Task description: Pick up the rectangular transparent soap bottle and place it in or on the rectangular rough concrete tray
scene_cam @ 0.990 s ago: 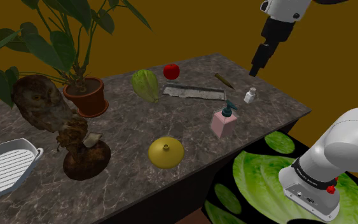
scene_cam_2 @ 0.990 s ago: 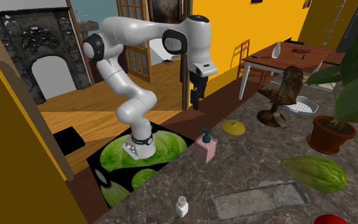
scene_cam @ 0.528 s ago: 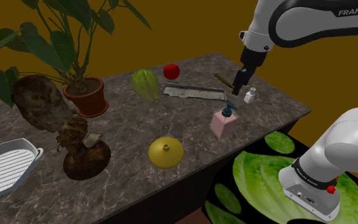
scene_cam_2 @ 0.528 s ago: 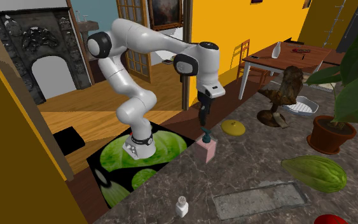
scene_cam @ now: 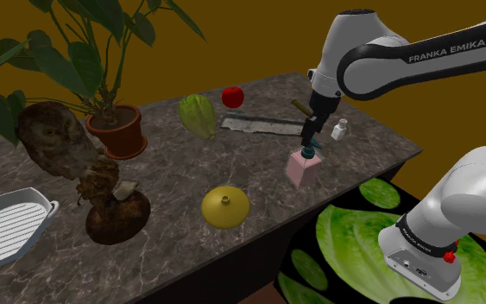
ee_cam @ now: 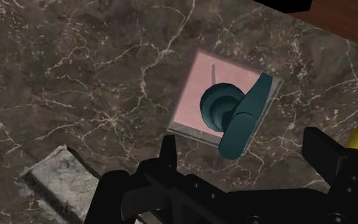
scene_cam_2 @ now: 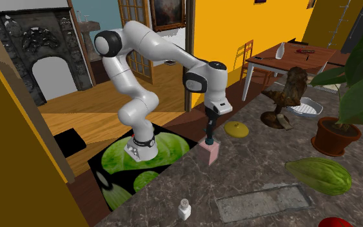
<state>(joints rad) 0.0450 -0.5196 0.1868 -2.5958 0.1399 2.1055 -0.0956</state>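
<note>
One arm (scene_cam: 405,65) bent down, jaws apart over soap bottle (scene_cam: 302,167)

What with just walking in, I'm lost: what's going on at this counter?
The white arm's black gripper hovers just over the teal pump of the pink soap bottle, fingers open and nothing held. The bottle stands upright on the dark marbled counter. The grey concrete tray lies apart from it, farther back.
</note>
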